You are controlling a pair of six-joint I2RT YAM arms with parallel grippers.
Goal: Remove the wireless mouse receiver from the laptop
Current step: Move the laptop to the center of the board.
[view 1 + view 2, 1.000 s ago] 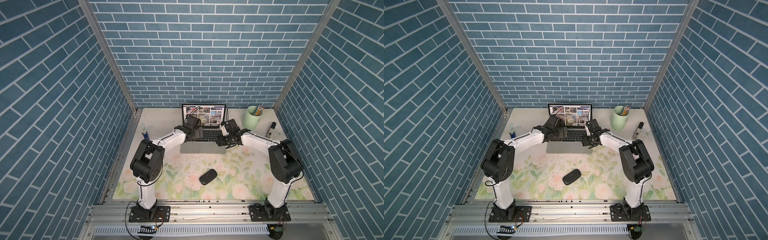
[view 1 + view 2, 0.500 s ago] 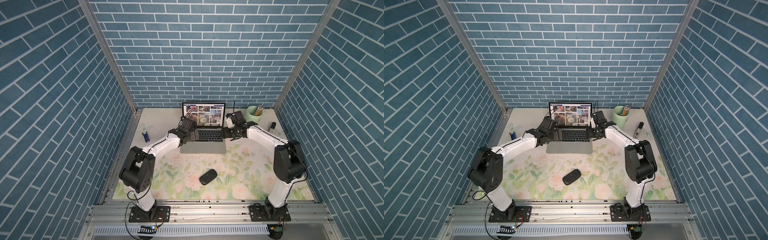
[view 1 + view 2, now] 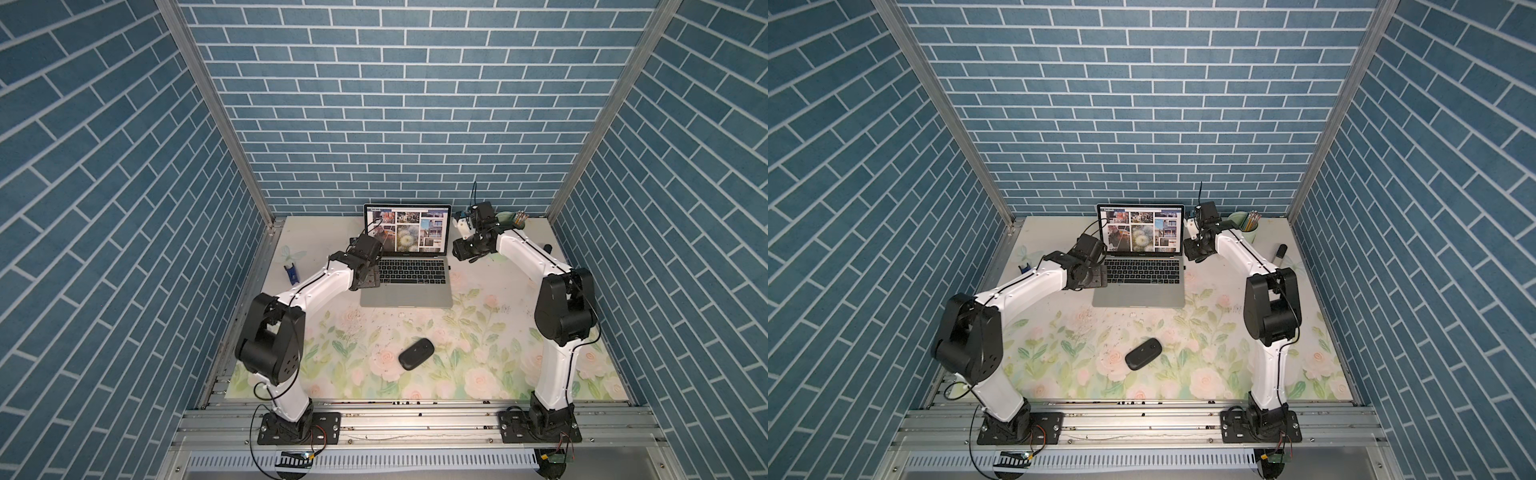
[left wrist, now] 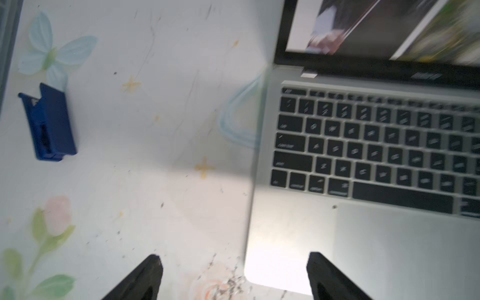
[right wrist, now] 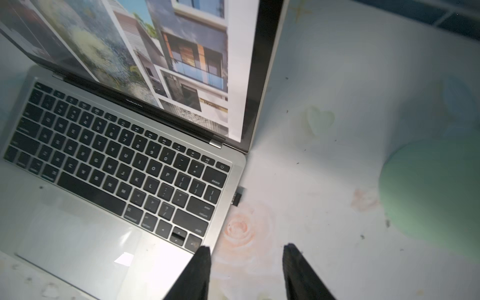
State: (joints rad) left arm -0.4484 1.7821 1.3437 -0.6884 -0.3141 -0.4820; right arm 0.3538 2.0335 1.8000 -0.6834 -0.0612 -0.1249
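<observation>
Plainly, the wireless mouse receiver (image 5: pixel 239 196) sits plugged into the right edge of the laptop (image 5: pixel 78 228). The right claw (image 5: pixel 246 253) hovers near it, spread and empty. The left claw (image 4: pixel 233 262) gapes empty astride the laptop's left edge.

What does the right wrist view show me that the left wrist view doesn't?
Right wrist only: the wireless mouse receiver, a black stub plugged into the side edge of the laptop; the green cup; and the right pincer, open, empty, short of the stub.
Left wrist only: the blue clip on the floral mat, and the left pincer, open and empty by the laptop's front corner.
Both: the laptop, lid up with the screen lit, and the floral mat.
</observation>
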